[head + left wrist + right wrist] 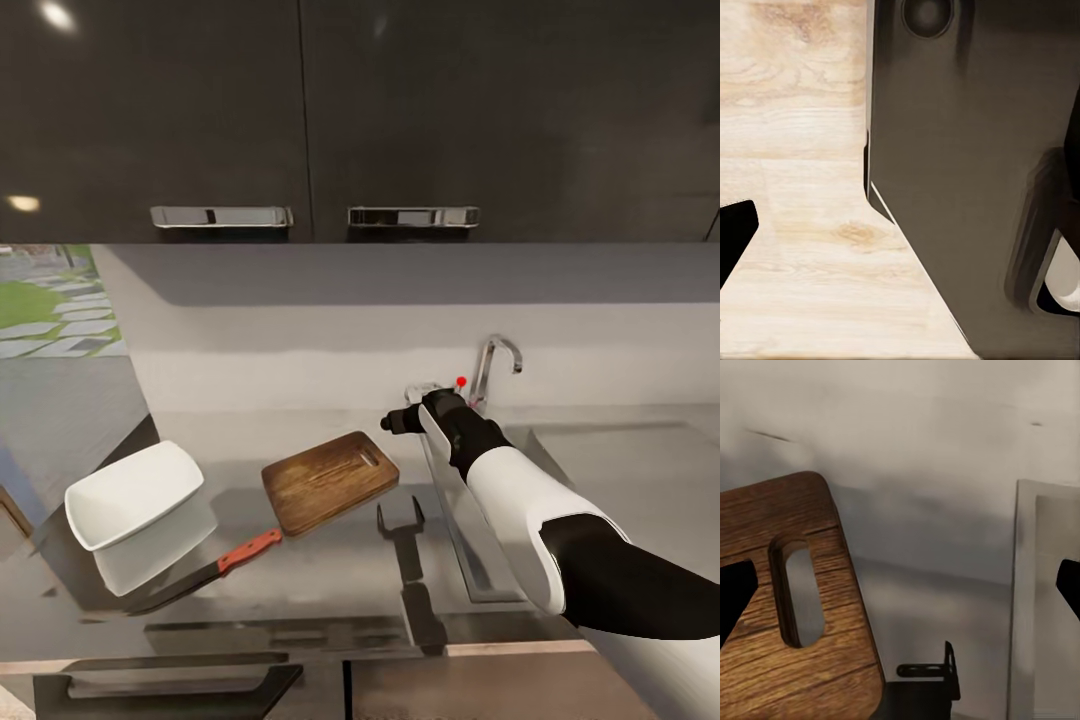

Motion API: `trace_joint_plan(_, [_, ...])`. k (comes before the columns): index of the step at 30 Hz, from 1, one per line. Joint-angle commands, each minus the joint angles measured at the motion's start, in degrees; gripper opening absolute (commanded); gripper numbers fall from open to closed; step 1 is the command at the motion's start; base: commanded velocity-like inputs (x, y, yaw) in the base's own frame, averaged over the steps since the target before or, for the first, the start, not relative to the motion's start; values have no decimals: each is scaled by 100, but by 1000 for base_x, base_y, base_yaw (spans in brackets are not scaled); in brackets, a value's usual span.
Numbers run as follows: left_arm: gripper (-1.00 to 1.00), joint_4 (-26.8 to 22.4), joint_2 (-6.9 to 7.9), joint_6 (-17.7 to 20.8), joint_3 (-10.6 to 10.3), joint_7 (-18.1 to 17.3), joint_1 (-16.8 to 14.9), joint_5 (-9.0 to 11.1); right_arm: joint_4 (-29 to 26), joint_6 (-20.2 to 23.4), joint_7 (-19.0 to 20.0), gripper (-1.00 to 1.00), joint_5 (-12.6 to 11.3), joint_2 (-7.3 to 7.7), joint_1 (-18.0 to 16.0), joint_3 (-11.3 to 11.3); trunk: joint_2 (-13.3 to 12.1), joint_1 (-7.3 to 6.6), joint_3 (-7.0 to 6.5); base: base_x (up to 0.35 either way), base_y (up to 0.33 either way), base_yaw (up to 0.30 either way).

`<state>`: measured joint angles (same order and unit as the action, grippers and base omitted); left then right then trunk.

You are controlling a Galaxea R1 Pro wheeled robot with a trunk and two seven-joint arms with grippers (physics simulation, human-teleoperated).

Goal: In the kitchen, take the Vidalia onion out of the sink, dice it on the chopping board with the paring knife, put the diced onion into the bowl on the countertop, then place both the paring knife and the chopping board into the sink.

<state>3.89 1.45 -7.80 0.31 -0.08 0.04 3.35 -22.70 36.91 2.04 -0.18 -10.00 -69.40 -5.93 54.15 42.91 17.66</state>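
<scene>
Onion: could not be seen in the sink or elsewhere. Right gripper: hung above the countertop just left of the sink's rim, past the board's far right corner, touching nothing; its two dark fingertips stood wide apart in the right wrist view, nothing between them. Chopping board: brown wood, flat on the countertop, handle hole at its far right end, nearest the gripper. Sink: sunk in the counter right of the board, faucet at its far edge. Paring knife: red-orange handle, dark blade, lying near and left of the board, apart from it. Bowl: white, squarish, left of the board, just beyond the knife. Left gripper: one dark fingertip visible over pale wood floor beside a dark cabinet; its spread could not be told.
</scene>
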Motion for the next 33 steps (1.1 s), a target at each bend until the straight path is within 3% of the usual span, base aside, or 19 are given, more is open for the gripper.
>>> trace_joint_plan(1, [100, 13, -1, -31, -1, -1, -3, 34, 0, 27, 7, 100, 1, 0, -4, -13, 5, 1, 15, 0, 0, 0])
trace_joint_plan(33, [100, 33, 4, -19, -4, 8, -1, 52, 20, 27, 7, 100, 1, 0, -4, -13, 5, 1, 311, 20, 0, 0])
